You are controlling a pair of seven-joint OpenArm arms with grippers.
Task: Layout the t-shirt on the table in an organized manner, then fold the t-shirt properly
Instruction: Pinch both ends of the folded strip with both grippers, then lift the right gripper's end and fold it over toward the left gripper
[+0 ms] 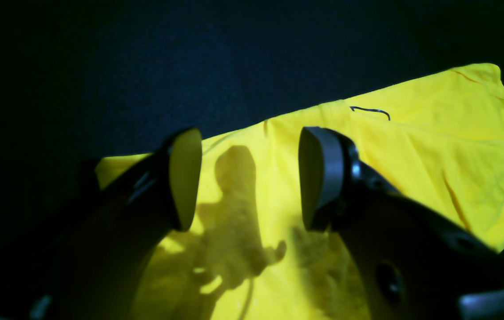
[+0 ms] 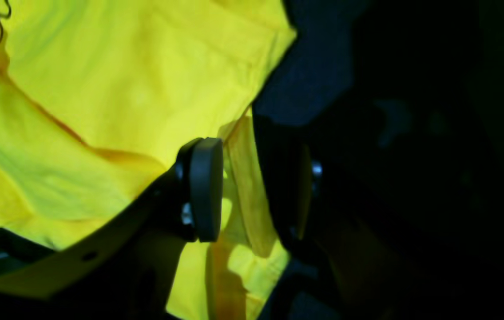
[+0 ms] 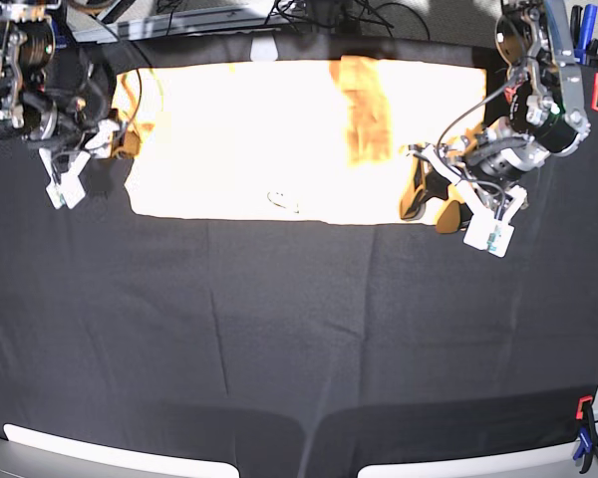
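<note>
Left fingers apart over t-shirt edge; black table beyond

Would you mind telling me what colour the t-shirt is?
The t-shirt is bright yellow with thin dark scribble marks, clearest in the left wrist view.

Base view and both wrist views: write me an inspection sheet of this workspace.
Surface: table under creased black cloth.
Job's things: t-shirt lies spread along the far edge, a darker folded strip near its middle.
Clutter: nothing seen.
Grippers: left claw open over the shirt; right claw open astride a shirt edge.
Cables: bundle beyond the far edge.
Surroundings: clamps at the near corner.
</note>
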